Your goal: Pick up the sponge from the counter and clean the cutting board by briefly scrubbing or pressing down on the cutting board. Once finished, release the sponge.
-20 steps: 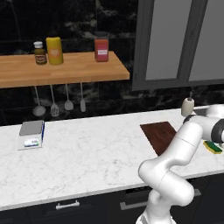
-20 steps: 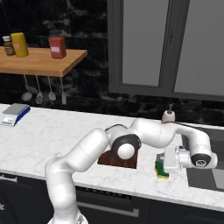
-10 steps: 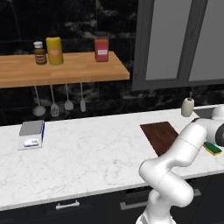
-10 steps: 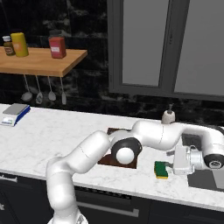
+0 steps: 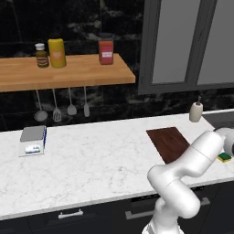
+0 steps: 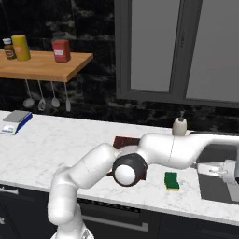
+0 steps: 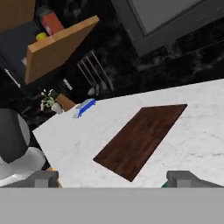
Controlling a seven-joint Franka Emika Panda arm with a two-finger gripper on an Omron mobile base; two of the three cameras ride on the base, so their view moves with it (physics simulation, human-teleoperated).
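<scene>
Resting loose on the counter (image 6: 56, 149), the sponge (image 6: 172, 181) sits just beside the cutting board (image 7: 141, 139), off its edge. Gripper (image 7: 113, 178) spread wide with nothing between its fingertips (image 7: 43, 178), the board lying ahead of them and the sponge just below.

The long white marble surface (image 5: 91, 160) is viewed from behind and above by both base cameras, from left and right. The dark reddish-brown wooden cutting board (image 7: 140, 138) is seen nearer, obliquely, from the hand camera; it is shared by all views.
</scene>
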